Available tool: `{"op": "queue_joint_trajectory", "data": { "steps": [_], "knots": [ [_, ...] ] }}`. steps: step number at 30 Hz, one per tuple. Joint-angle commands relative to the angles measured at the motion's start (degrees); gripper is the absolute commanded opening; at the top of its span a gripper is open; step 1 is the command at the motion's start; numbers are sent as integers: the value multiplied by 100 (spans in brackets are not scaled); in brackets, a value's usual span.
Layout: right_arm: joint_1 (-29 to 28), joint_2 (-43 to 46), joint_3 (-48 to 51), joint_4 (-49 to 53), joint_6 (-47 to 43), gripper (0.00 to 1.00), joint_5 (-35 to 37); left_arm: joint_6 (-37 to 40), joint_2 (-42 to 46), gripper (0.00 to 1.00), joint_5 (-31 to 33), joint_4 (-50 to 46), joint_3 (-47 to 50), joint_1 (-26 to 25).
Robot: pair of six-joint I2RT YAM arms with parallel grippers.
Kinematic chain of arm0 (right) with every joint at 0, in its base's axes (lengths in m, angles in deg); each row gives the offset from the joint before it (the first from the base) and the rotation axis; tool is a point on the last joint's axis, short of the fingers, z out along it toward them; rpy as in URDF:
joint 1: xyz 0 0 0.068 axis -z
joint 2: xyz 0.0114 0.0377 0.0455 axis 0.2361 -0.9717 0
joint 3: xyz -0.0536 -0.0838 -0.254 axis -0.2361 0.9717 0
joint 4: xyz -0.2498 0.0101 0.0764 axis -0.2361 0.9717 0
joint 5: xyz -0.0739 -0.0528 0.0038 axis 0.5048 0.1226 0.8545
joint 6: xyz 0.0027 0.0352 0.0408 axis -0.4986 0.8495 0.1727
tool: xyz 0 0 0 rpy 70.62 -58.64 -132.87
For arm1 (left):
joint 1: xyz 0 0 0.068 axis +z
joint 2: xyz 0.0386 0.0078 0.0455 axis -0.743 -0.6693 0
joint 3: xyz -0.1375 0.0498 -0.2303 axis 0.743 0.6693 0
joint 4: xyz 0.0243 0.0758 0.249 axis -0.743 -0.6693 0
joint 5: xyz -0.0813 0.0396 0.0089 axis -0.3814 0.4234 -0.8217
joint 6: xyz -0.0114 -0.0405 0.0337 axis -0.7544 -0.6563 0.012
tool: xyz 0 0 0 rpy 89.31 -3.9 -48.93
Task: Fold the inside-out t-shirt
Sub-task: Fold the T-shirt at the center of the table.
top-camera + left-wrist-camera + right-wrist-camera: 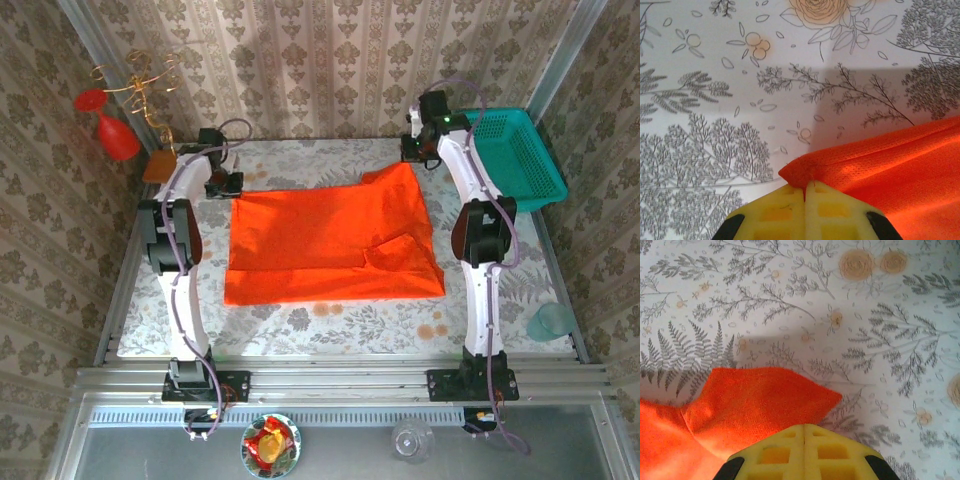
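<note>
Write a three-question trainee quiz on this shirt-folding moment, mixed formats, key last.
1. True or false: the left end effector is shut on a corner of the t-shirt.
2. Where does the teal basket stand? A) at the far right corner of the table B) at the near left corner C) on the t-shirt
3. Fill in: the right end effector grips the t-shirt at its ___ edge (near/far).
Key: 1 true; 2 A; 3 far.
</note>
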Motion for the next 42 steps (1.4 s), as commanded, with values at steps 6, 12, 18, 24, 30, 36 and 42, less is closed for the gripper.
{"op": "queue_joint_trajectory", "data": {
  "steps": [6,12,18,24,30,36,42],
  "knots": [
    [-28,1473,2178,-639,589,0,29,-417,1163,0,-176,788,1420,133],
    [-10,2393,3514,-905,832,0,42,-643,2060,0,-233,1470,2732,121],
    [-1,3226,4692,-984,1043,0,105,-900,2865,0,-262,1942,3827,118],
    [29,3976,5701,-923,1254,0,314,-945,3456,0,-125,1996,4506,111],
    [43,4545,6630,-980,1486,0,344,-1028,3723,0,-179,1985,5020,61],
    [43,4831,7307,-1132,1603,0,311,-1138,3812,0,-115,2072,5378,-65],
    [43,4873,7880,-1337,1699,0,331,-1198,3895,1,-43,2031,5643,-186]
  ]
}}
